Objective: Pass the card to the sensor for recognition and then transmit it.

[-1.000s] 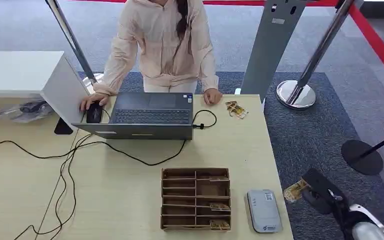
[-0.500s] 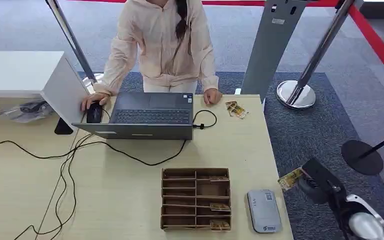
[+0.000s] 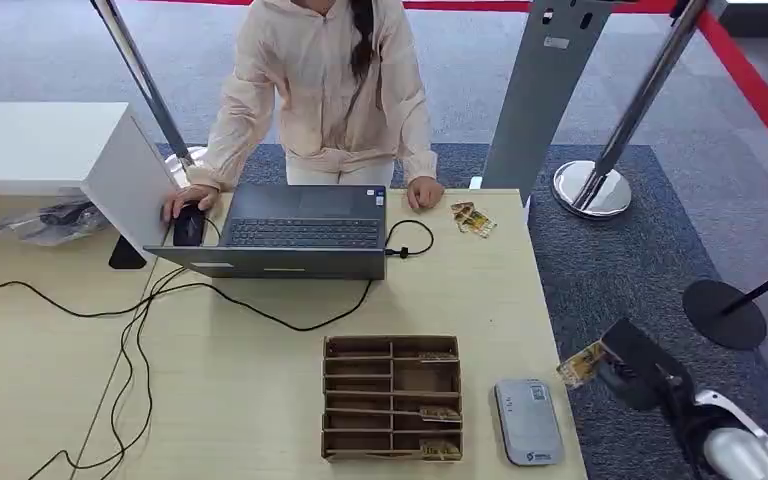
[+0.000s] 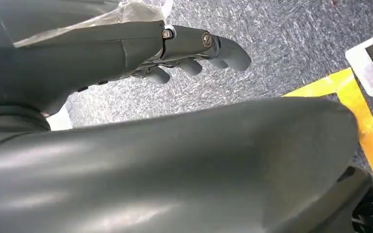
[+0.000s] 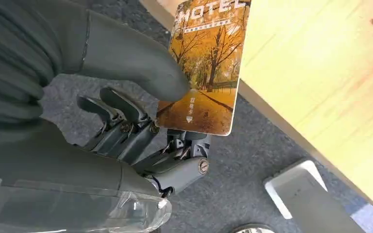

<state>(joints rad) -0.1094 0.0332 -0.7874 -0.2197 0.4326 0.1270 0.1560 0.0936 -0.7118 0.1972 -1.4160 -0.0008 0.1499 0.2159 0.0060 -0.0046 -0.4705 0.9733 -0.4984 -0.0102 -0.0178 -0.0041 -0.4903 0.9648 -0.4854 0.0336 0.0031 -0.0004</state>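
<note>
We are seeing the right hand (image 3: 632, 362) hanging off the table's (image 3: 260, 400) right edge, over the carpet, pinching the card (image 3: 581, 364) between its thumb and fingers (image 5: 126, 114). The card is pointing toward the grey sensor (image 3: 527, 421), which is lying near the table's right corner beside the cardboard tray (image 3: 392, 398). "HOTEL" is reading across the card's autumn picture. The left hand (image 4: 194, 51) is hanging over carpet, fingers loosely curled, holding nothing.

A person (image 3: 325, 90) in a pale jacket stands at the desk's (image 3: 50, 380) 12 o'clock edge, one hand on a mouse (image 3: 188, 226), behind an open laptop (image 3: 295, 232). A cardboard tray (image 3: 391, 397) sits toward 5 o'clock. Black cables (image 3: 130, 330) trail toward 8 o'clock.
</note>
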